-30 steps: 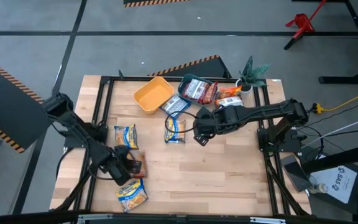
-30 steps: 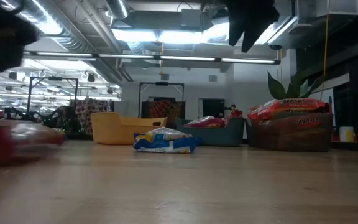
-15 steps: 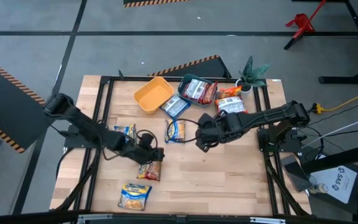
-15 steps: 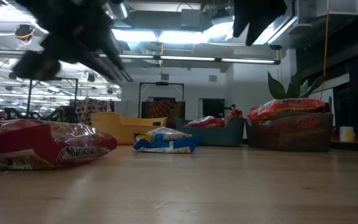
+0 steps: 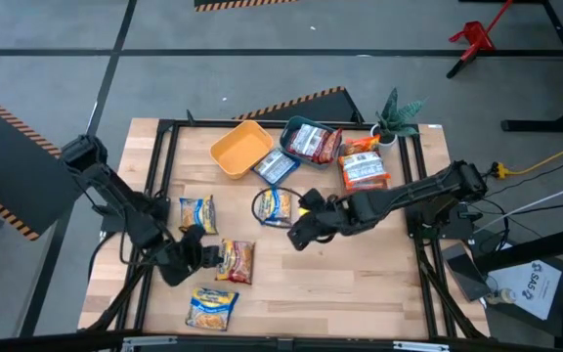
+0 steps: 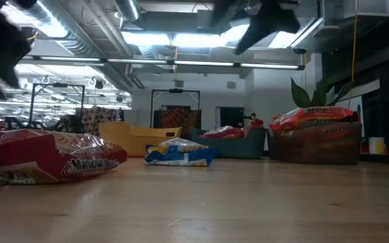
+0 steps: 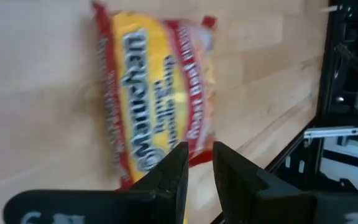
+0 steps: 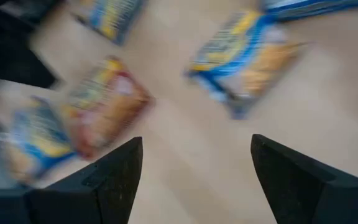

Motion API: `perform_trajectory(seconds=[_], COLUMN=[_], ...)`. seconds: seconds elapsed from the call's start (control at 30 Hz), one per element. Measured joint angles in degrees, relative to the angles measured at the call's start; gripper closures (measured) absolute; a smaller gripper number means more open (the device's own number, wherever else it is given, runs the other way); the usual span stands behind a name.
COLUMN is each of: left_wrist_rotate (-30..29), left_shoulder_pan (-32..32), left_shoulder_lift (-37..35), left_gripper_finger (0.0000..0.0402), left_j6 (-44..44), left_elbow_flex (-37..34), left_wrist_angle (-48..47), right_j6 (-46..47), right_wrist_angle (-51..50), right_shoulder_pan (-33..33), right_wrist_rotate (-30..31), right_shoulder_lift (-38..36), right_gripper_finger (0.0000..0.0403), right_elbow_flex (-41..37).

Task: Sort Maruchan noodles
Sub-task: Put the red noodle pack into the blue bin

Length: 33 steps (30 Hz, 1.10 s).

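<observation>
Maruchan noodle packets lie flat on the wooden table. The red one [image 5: 236, 261] [image 6: 46, 158] [image 7: 154, 99] sits near the front left, and yellow-and-blue ones lie at the left [image 5: 198, 213], the front [image 5: 210, 306] and the middle [image 5: 275, 205] [image 8: 247, 59]. My left gripper [image 5: 195, 260] [image 7: 200, 171] hangs just left of the red packet and above it, its fingers a narrow slit apart with nothing between them. My right gripper [image 5: 301, 232] [image 8: 197, 180] hovers open over bare table, just near of the middle packet.
At the far edge stand a yellow bin [image 5: 240, 149], a teal bin [image 5: 298, 125] holding red packets, and a box [image 5: 365, 168] with orange packets. A blue packet [image 5: 274, 166] lies before the bins, and a small plant [image 5: 396, 112] stands at the far right corner.
My left gripper reached out toward the table's middle, then drew back toward the left edge and tipped more level. The red packet has shifted a little to the right and now lies flat, clear of the gripper. My right gripper moved toward the near left, sank slightly and rolled.
</observation>
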Motion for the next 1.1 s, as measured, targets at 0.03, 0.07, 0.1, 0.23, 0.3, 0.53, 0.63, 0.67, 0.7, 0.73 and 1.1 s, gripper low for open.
perform_trajectory(seconds=[0.03, 0.07, 0.1, 0.23, 0.3, 0.53, 0.63, 0.67, 0.7, 0.73, 1.1], left_wrist_rotate=[-0.23, -0.27, -0.35, -0.42, -0.51, -5.37, -6.17, -6.53, -6.83, -6.84, -5.72], left_shoulder_pan=[-0.72, -1.22, -1.54, -3.14, -3.43, -3.39, -3.36, -3.36, -3.36, -3.36, -1.76], left_shoulder_lift=[-0.04, 0.17, 0.59, 0.74, 0.74, 0.74, 1.37, 1.86, 2.18, 2.41, 7.34], left_gripper_finger=[0.0333, 0.0333, 0.0333, 0.0333, 0.0333, 0.0335, 0.0348, 0.0354, 0.0361, 0.0369, 0.0400], left_j6=[-0.44, -0.51, -0.80, -2.61, -3.00, 2.76, 5.70, 5.91, 5.78, 5.45, 8.62], left_elbow_flex=[-1.31, -2.44, -3.39, -6.71, -7.83, -9.94, -10.75, -11.30, -11.98, -12.68, -14.77], left_wrist_angle=[1.71, 3.34, 4.43, 4.97, 5.04, 15.32, 17.15, 17.67, 18.27, 19.10, 27.76], right_j6=[1.49, 3.04, 4.89, 12.18, 15.22, 19.12, 19.10, 19.08, 19.08, 19.08, 19.09], right_wrist_angle=[4.68, 9.22, 13.56, 27.33, 30.43, 30.90, 31.03, 30.99, 30.99, 31.03, 30.87], right_shoulder_pan=[0.42, 0.79, 1.11, 1.96, 2.18, 3.06, 2.95, 2.95, 2.95, 2.95, 2.88], right_wrist_rotate=[-0.39, -0.65, -1.11, -2.09, -1.95, -1.21, -0.92, -0.71, -0.35, -0.29, -0.37], right_shoulder_lift=[-0.02, -0.02, -0.02, 0.04, 0.02, 0.02, 0.02, 0.02, 0.02, 0.02, 0.02], right_gripper_finger=[0.0118, 0.0118, 0.0118, 0.0118, 0.0118, 0.0118, 0.0118, 0.0118, 0.0118, 0.0118, 0.0118], right_elbow_flex=[-1.94, -4.11, -6.64, -14.46, -16.96, -19.19, -19.19, -19.19, -19.19, -19.19, -19.19])
